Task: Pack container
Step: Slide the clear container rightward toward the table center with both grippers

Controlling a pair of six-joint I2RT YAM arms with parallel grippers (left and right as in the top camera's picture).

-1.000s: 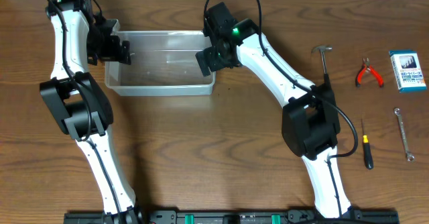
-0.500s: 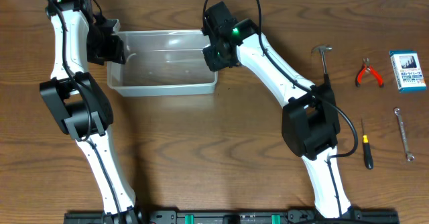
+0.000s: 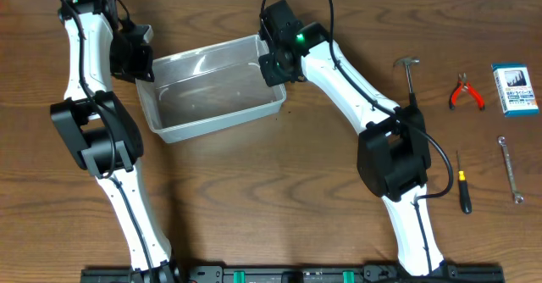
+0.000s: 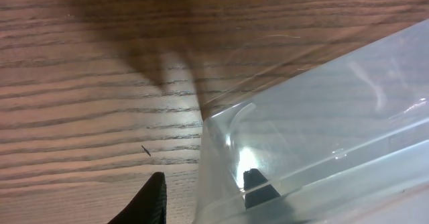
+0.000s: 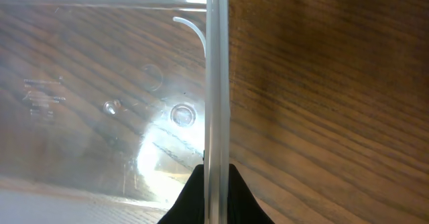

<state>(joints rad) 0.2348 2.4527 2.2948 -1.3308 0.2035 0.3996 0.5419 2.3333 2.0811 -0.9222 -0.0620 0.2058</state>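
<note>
The container (image 3: 212, 92) is a clear plastic tub lying at an angle on the wooden table, and nothing is inside it. My right gripper (image 3: 273, 63) is shut on its right wall; in the right wrist view the two black fingers (image 5: 231, 197) pinch the rim of the container (image 5: 216, 83) between them. My left gripper (image 3: 140, 58) is at the tub's left end. In the left wrist view it stands open astride the container (image 4: 335, 117) wall, with one finger (image 4: 153, 200) outside and the other showing through the plastic inside.
To the right on the table lie a hammer (image 3: 410, 73), red pliers (image 3: 466, 92), a blue-and-white box (image 3: 515, 89), a wrench (image 3: 509, 169) and a screwdriver (image 3: 462, 184). Both arms' bases stand at the front edge.
My right gripper has closed on the container's right wall. The tub has swung from square to the table edge to an angle, its right end farther back. The left gripper stays at the left end.
</note>
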